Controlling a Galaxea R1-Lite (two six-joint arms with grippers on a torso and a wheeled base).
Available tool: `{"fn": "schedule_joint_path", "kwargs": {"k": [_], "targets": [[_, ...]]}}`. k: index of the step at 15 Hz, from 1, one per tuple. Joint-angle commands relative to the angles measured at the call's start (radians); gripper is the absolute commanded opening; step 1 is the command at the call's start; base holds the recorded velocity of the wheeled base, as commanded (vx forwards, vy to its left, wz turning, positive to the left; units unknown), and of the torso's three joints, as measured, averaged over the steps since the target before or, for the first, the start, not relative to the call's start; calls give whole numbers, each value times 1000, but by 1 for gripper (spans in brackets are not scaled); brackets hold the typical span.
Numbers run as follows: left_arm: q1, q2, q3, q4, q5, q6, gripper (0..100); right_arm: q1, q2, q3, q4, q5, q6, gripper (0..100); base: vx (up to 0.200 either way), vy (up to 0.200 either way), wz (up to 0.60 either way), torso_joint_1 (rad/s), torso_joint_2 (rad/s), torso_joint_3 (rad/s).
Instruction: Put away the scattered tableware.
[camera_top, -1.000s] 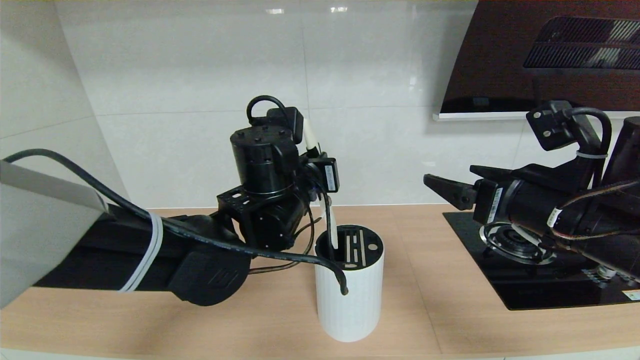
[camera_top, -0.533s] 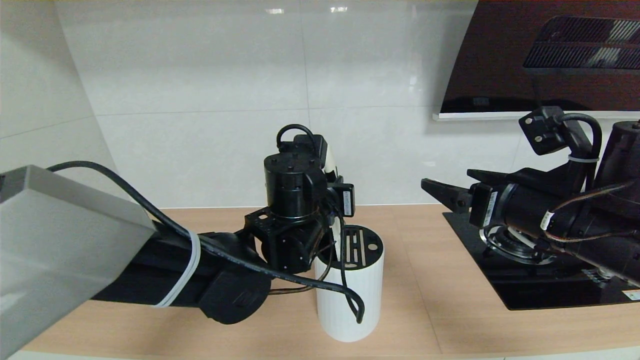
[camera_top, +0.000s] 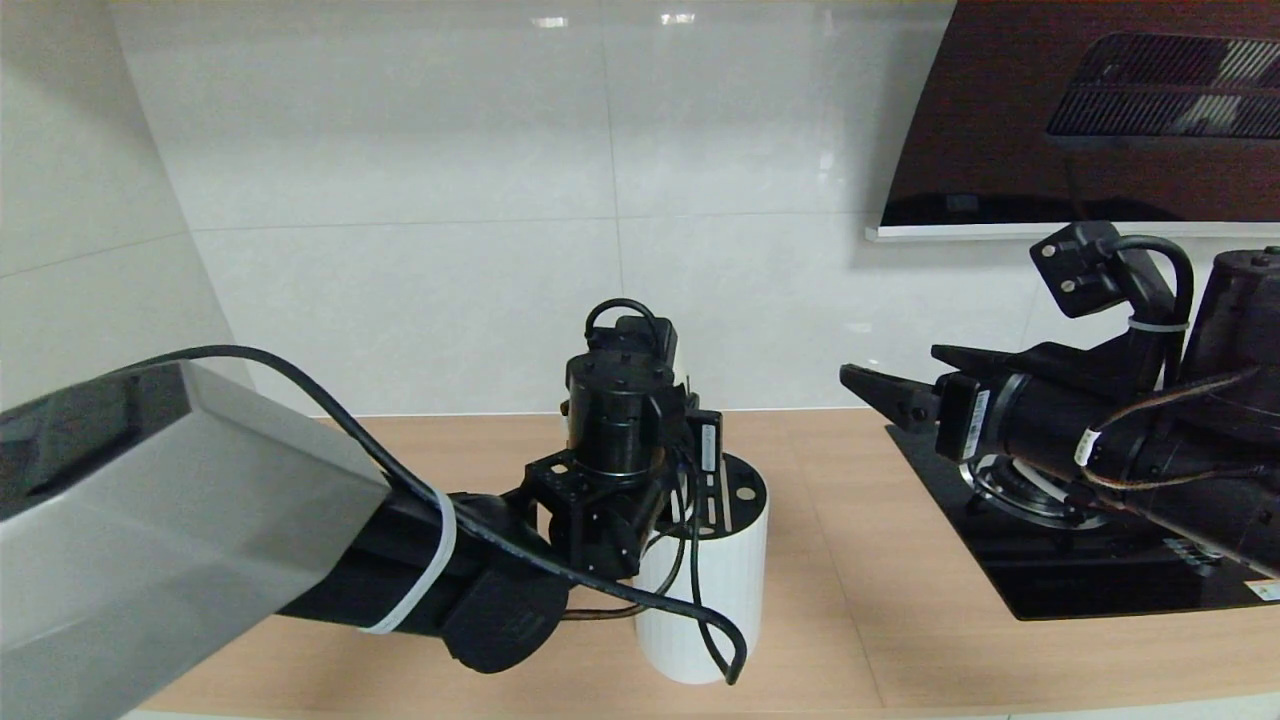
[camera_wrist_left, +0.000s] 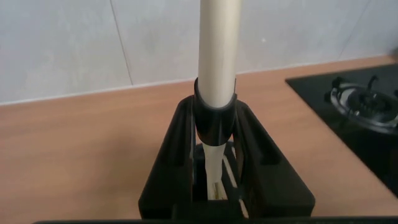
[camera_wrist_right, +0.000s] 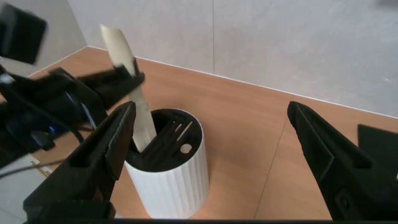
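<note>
The left gripper (camera_wrist_right: 127, 79) is positioned near the centre, directly above the white ribbed cylindrical utensil holder (camera_top: 715, 590). Its fingers are clenched on the cream-coloured utensil handle (camera_wrist_left: 217, 43), which stands nearly upright between them. The lower part of the handle enters the large opening on the left side of the holder's black slotted top (camera_top: 735, 490). The lower end of the utensil is hidden inside the holder, so its type cannot be determined. The upper end of the handle projects above the gripper fingers.

The holder stands upright on the light wooden countertop (camera_top: 860, 610), near the front edge and well apart from the white tiled wall (camera_top: 400, 200) behind it.

The right gripper (camera_top: 890, 375) is located to the right of the holder, raised above the countertop. Its fingers are spread wide and grasp nothing. It points left, toward the holder, without contact.

The black glass gas hob (camera_top: 1050, 570) lies at the right of the countertop, beneath the right arm. A dark range hood (camera_top: 1000, 120) is mounted on the wall above it.
</note>
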Motion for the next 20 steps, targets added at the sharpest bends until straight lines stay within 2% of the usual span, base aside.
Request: {"fn": "schedule_joint_path", "kwargs": {"k": [1,10,11,20], "targets": [[-3,26,15,1,-1,0,0,1,9,2,-1,0,0,100,0,0,0,0,0,0],[-8,47,23,1,1,1,0,2,11,8,-4,0,-1,100,0,0,0,0,0,0],[-8,47,23,-1,1,1,100,4,11,8,-4,-1,-1,100,0,0,0,0,0,0],[-8,9,26,-8,1,-5,100,4,11,14,-10,-6,-1,100,0,0,0,0,0,0]]}}
